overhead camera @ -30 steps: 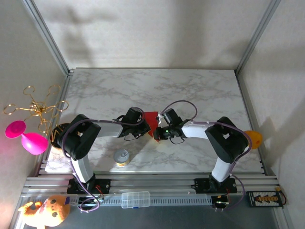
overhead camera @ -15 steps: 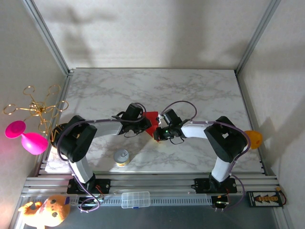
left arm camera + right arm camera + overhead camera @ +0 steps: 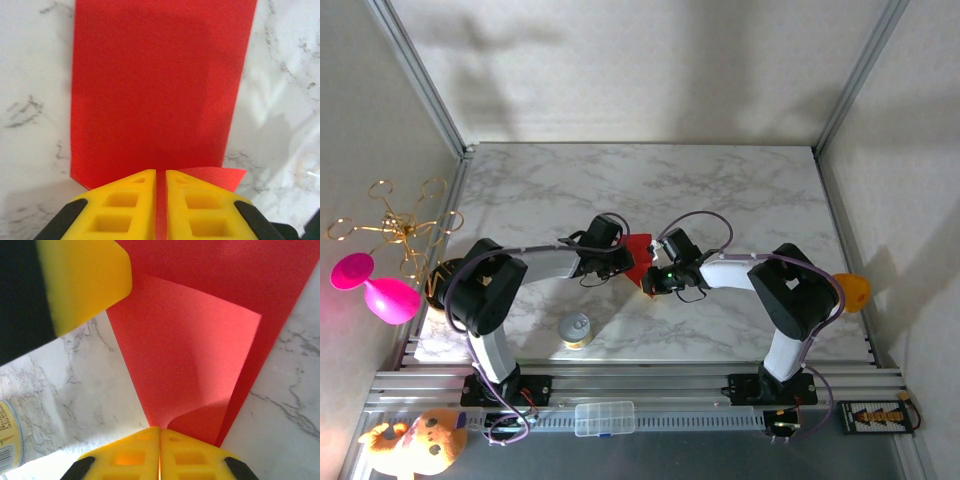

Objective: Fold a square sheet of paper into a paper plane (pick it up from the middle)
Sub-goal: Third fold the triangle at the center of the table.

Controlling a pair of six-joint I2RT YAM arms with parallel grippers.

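At centre, red sheet (image 3: 638,246) part-hidden

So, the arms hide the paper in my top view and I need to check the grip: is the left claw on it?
Observer: No, the left claw is slightly open over the near edge of the paper.
Operator: And the right claw?
Observer: The right claw is shut on a part that curls up off the layer beneath.
Operator: Is the rest flat?
Observer: Beyond the left claw, it lies flat on the table.

red paper sheet (image 3: 155,90) — part-folded, mid-table
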